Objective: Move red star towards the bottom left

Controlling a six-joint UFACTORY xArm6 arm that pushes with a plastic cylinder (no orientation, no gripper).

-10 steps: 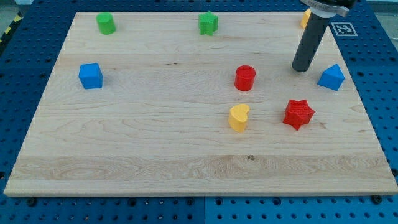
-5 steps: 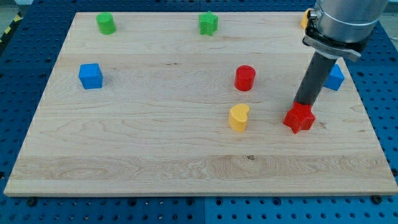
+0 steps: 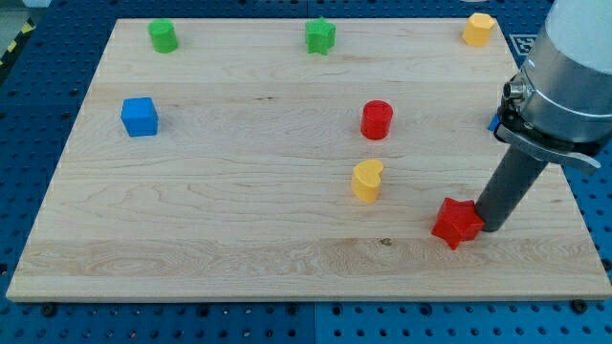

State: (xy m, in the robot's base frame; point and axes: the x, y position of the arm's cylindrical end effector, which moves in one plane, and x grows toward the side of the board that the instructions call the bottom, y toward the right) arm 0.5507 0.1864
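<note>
The red star [image 3: 456, 223] is seen lying flat on the wooden board [image 3: 239, 239], in the lower right part of the view, close to the board's bottom edge. My tip [image 3: 492, 227] is set against the star's right side, touching it or just beside it; the dark rod rises from there toward the view's upper right into the grey arm [image 3: 569, 76]. No claw is carried by the arm, so nothing is clamped: the star is only met by the rod's lower end.

Up and to the left of the star, a yellow heart-shaped block [image 3: 366, 181] is found, apart from it. Above that, a red cylinder [image 3: 377, 119] stands near the board's middle. A sliver of a blue block [image 3: 495, 122] is glimpsed at the arm's left edge, its shape hidden.

Along the top edge are placed a yellow block [image 3: 477, 29] at the right, a green star [image 3: 320, 36] in the middle and a green cylinder [image 3: 163, 36] at the left. A blue cube [image 3: 140, 117] sits well apart at the board's left side.
</note>
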